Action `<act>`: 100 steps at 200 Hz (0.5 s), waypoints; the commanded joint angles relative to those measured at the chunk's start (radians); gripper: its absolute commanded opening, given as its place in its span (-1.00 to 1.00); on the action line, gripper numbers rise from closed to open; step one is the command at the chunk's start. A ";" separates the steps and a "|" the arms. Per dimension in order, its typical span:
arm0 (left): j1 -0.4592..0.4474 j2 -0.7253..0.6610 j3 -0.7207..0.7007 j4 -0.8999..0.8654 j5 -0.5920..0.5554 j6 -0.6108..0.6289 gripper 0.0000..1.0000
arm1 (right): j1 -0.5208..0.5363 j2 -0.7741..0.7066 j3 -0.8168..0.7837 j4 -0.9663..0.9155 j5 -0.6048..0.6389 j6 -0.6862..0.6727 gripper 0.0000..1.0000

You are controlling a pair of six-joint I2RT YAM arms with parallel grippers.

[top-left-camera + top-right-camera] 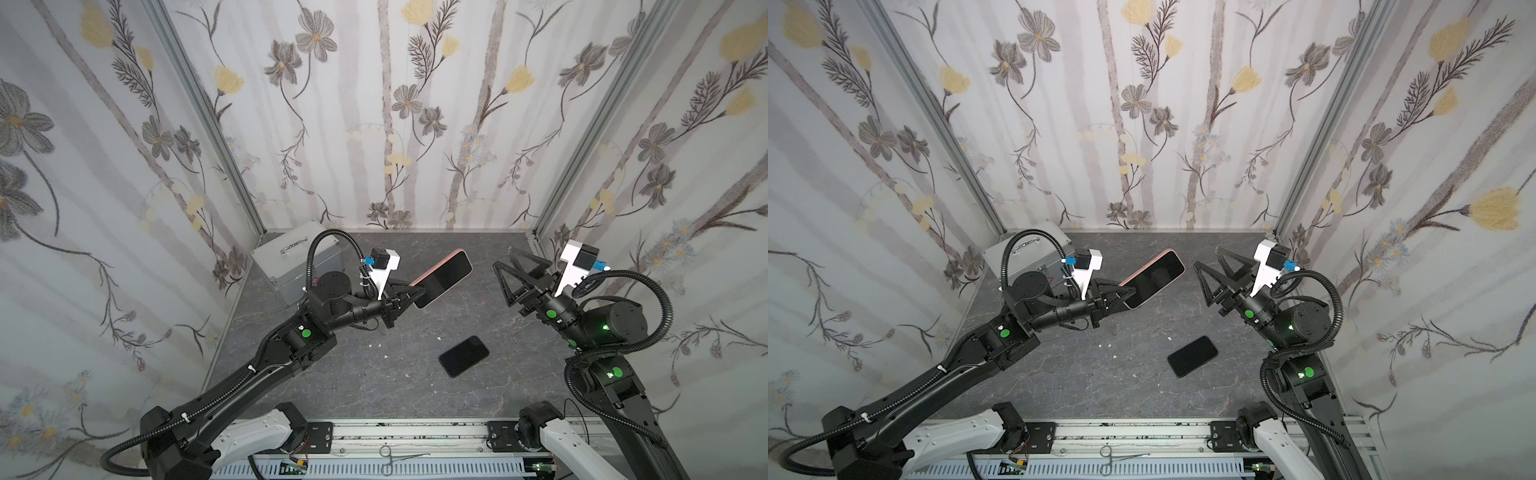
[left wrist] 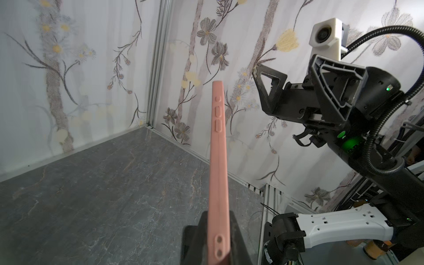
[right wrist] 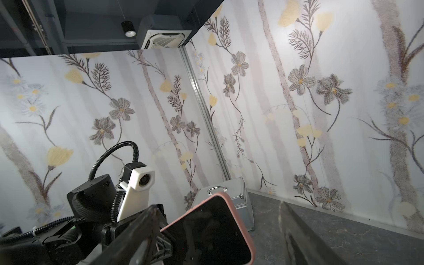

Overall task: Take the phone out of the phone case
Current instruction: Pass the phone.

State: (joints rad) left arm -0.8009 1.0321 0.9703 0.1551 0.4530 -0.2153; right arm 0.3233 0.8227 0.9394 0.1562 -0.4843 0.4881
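Looking at it from both top views, I'd say the hard part is still to do. Another phone (image 1: 464, 356) is lying flat on the table (image 1: 332, 382), face dark, near the middle and a bit toward the right arm's side. The pink case (image 1: 444, 276) is up in the air, well apart from it.

The left gripper (image 1: 417, 296) is pinched onto one short end of the case, which sticks out from it tilted upward. In the left wrist view you're looking straight along the side with the button bumps. The case's broad face looks dark and glossy; that's the screen of the phone still inside, and the slab on the table reads as another phone to me.

The right gripper (image 1: 503, 257) is spread wide with nothing in it, hovering off to the side, level with the case but not touching it.

So my guess is the step in hand is bringing the cased phone and the right gripper together to take the phone out. Tips if it were me:

- Bring it down low before letting go. It's held by one end, so a drop from up there could flip it or bounce it.
- If it has to be set down, pick a bare patch, away from the other phone and the metal box (image 1: 291, 262) in the back corner.
- Level it out first so it lands flat, not on a corner.
- Bring the right arm in to help take the phone out.
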 commanded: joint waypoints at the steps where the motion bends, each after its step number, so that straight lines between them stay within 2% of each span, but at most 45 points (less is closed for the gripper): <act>1: 0.001 -0.039 -0.017 0.058 0.042 0.117 -1.00 | -0.028 0.046 0.066 -0.120 -0.159 -0.071 0.49; 24: 0.006 -0.066 -0.031 0.066 0.102 0.134 -1.00 | -0.076 0.112 0.127 -0.139 -0.325 -0.031 0.45; 50: 0.039 -0.070 -0.041 0.086 0.211 0.122 -1.00 | -0.087 0.165 0.174 -0.137 -0.458 -0.030 0.40; 75: 0.057 -0.071 -0.054 0.095 0.261 0.133 -1.00 | -0.086 0.183 0.184 -0.153 -0.488 -0.041 0.28; 100: 0.057 -0.075 -0.059 0.107 0.270 0.142 -1.00 | -0.081 0.195 0.174 -0.157 -0.539 -0.023 0.25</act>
State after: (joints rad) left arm -0.7452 0.9657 0.9119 0.1616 0.6636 -0.1040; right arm 0.2367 1.0031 1.1156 0.0063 -0.9379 0.4622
